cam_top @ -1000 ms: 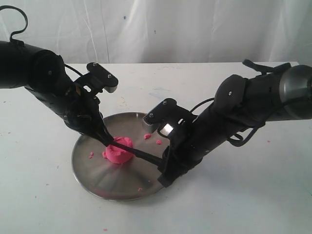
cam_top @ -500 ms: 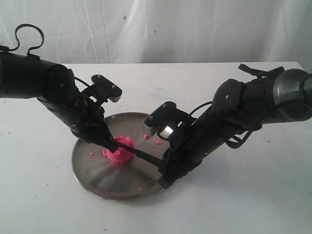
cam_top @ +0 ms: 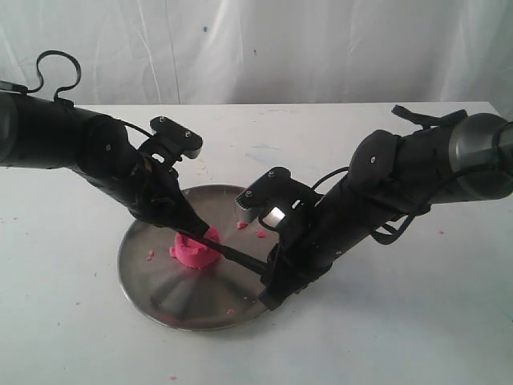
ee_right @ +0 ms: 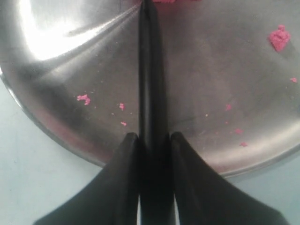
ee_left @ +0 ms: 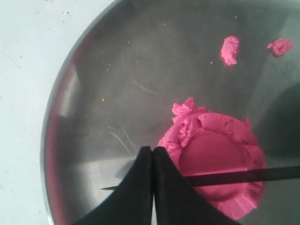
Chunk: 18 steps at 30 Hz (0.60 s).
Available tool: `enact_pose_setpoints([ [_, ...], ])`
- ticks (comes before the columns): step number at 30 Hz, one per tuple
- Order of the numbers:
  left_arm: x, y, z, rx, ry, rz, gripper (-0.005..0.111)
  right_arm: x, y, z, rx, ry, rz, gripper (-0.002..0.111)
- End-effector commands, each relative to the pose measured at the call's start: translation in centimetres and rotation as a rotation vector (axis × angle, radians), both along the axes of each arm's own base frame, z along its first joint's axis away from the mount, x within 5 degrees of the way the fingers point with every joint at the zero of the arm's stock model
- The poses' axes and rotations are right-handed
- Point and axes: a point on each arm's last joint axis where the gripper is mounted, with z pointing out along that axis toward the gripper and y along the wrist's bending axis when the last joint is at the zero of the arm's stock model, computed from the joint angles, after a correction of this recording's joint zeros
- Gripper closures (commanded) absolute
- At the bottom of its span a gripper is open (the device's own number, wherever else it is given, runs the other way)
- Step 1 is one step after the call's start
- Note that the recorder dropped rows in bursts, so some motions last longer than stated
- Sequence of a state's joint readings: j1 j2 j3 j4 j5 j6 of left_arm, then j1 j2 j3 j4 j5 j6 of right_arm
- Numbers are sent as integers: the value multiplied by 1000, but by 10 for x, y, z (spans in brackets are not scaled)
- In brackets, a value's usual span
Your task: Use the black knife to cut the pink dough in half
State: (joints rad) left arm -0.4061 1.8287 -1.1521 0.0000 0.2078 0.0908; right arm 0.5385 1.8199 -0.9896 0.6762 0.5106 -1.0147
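The right jaws stay clamped on the handle of the black knife (ee_right: 151,70) at the rim of the steel plate (cam_top: 156,285). The left jaws, pressed shut, have pressed a little further down on the blade over the pink dough (ee_left: 220,154). The dough sits near the plate's middle, flatter now and seemingly still one piece, so the cut looks started, not finished.

Your two arms, black nearly everywhere.
Your left arm (cam_top: 72,148) is a thick matt-black tube with a thin black cable (cam_top: 54,53) looping above it and a boxy camera housing (cam_top: 178,136) dotted with pale screws. Your right arm (cam_top: 401,172) carries a rounded grey joint shell (cam_top: 485,151), a slack black wire (cam_top: 330,175) and a silvery block (cam_top: 276,215) at its wrist. Your left fingers (ee_left: 136,187) and right fingers (ee_right: 123,187) are smooth, black and tapered.
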Motion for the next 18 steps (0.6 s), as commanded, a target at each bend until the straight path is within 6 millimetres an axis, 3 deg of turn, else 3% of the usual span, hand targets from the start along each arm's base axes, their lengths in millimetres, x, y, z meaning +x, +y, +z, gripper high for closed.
enact_pose_setpoints([
  [1, -1, 1, 8, -25, -24, 17, 107, 0, -1, 0, 0, -4, -9, 108],
  [7, -5, 2, 16, -24, -17, 15, 107, 0, -1, 0, 1, -3, -12, 108],
  [18, -3, 4, -5, 31, 40, -3, 107, 0, -1, 0, 4, 5, -26, 108],
])
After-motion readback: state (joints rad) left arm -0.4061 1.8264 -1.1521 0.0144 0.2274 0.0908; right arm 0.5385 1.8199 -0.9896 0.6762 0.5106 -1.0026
